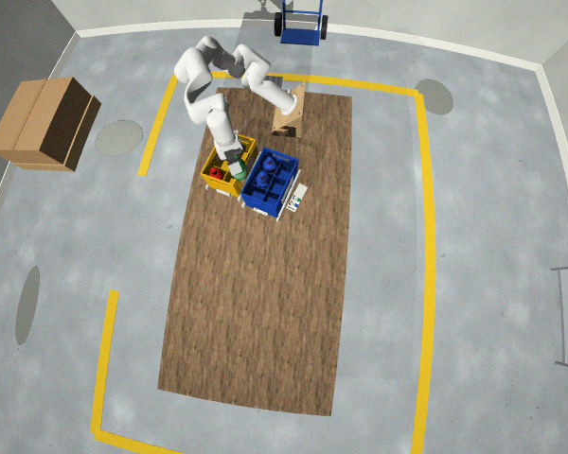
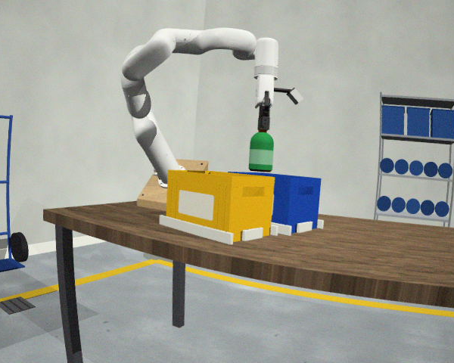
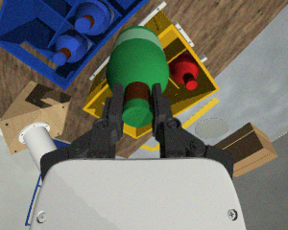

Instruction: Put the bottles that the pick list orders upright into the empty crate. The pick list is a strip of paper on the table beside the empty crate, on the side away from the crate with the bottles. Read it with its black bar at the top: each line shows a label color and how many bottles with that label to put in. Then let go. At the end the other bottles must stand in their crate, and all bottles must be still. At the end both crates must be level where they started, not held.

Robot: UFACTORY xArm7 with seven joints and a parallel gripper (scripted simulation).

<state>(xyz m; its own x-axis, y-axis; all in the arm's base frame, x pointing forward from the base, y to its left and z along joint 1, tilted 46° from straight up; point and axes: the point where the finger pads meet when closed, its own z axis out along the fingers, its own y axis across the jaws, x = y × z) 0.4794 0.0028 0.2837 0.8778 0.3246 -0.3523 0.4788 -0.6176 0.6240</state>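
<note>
My gripper point(image 2: 263, 124) is shut on the neck of a green bottle point(image 2: 260, 152) and holds it upright in the air, above the edge between the two crates. The bottle also shows in the wrist view point(image 3: 138, 67) and in the overhead view point(image 1: 238, 169). The yellow crate point(image 2: 219, 201) holds a red bottle point(image 3: 185, 72). The blue crate point(image 1: 272, 179) holds two blue bottles point(image 3: 86, 31) in the far and middle cells on its side next to the yellow crate. The pick list point(image 1: 296, 197) lies on the table next to the blue crate, on the side away from the yellow crate.
White stop blocks point(image 2: 196, 229) lie along the feet of both crates. A wooden wedge mount point(image 1: 288, 112) carries the arm's base at the table's far end. A cardboard box point(image 1: 42, 123) stands on the floor left of the table.
</note>
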